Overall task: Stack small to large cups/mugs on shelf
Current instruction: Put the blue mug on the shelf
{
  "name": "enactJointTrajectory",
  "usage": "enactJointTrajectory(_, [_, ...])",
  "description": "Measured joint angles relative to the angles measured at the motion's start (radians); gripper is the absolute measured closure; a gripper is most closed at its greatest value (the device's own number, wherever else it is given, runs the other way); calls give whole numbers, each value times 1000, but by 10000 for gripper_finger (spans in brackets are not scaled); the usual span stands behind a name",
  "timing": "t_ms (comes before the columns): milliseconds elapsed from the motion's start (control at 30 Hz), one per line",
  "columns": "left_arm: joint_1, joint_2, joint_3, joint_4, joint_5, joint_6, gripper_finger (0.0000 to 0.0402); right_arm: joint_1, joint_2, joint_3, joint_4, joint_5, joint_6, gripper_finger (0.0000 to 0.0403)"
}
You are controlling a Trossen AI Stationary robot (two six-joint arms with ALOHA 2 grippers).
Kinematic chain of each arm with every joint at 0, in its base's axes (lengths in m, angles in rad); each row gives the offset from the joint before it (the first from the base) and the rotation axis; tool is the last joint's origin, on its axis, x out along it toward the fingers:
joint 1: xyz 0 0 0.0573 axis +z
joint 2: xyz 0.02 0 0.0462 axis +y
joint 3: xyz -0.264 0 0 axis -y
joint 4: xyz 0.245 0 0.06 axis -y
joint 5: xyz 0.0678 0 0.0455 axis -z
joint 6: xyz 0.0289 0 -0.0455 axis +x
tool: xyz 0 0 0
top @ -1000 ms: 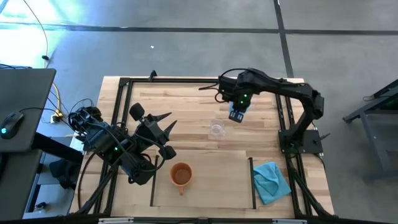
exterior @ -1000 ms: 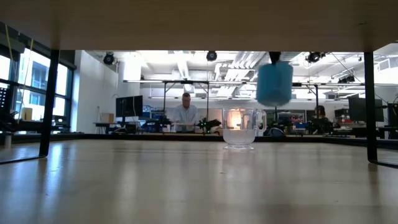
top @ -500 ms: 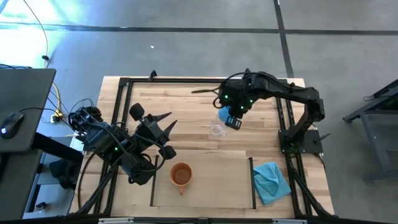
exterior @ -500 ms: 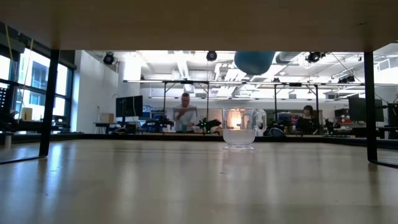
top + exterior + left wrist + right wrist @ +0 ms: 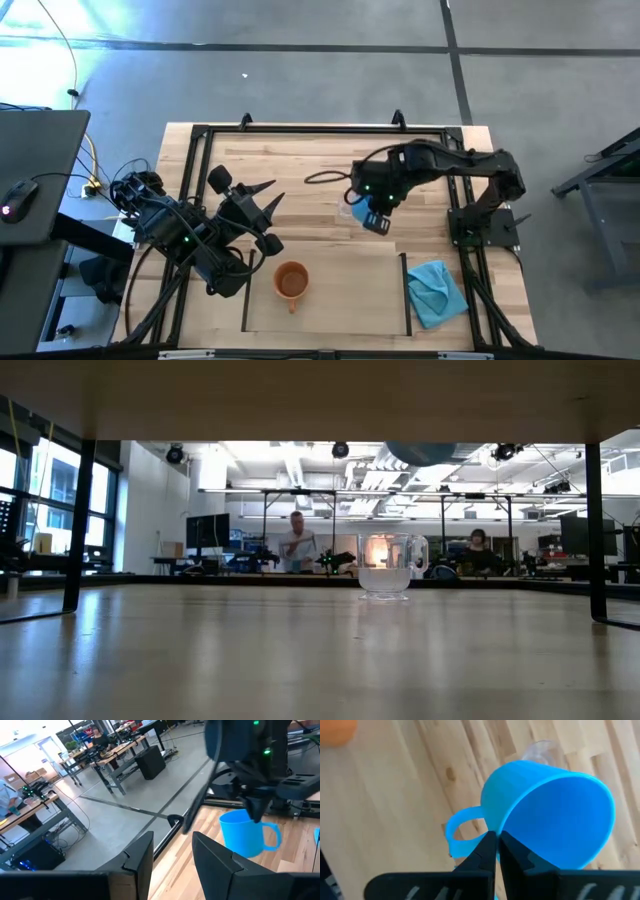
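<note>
The right tool [image 5: 496, 845] is pinching the blue mug [image 5: 547, 812] by its rim, in the air just above the glass cup [image 5: 387, 565] on the bench; it's probably light, slick plastic, so that thin-wall grip is looking a bit sketchy.

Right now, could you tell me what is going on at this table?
The right gripper holds the blue mug by its rim, up in the air above the glass cup, which stands on the table. The orange mug already sits on the pale shelf panel. The left gripper waits open at the table's left side, holding nothing.
</note>
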Motion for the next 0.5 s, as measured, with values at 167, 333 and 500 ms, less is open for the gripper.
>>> enactJointTrajectory(167, [0,0,0,0,0,0,277,54,0,0,0,0,47,403])
enactJointTrajectory(333, [0,0,0,0,-16,0,277,102,2,12,18,0,87,403])
enactJointTrajectory(500, [0,0,0,0,-25,-3,277,138,2,41,53,0,112,403])
